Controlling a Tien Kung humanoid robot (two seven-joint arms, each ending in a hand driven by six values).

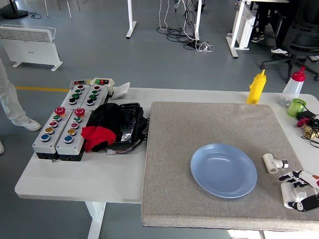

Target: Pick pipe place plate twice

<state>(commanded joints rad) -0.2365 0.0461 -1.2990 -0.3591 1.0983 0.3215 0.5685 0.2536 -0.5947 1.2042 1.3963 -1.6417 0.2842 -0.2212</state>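
Blue plate (pixel 224 170) sits on the grey mat (pixel 199 129), empty. White pipe fitting (pixel 270 163) lies on the mat at the plate's 3 o'clock, near its rim but apart — nothing touches it. Right hand (pixel 299 189) is at the pic's lower right, at about 5 o'clock from the pipe and just beside it; fingers (pixel 291 176) are closing around a second white pipe fitting. Yellow squeeze bottle (pixel 256 87) stands at the mat's 12 o'clock edge. Button boxes (pixel 70 124) and dark cloth w/ red bit (pixel 107 127) at 9 o'clock — off the mat.
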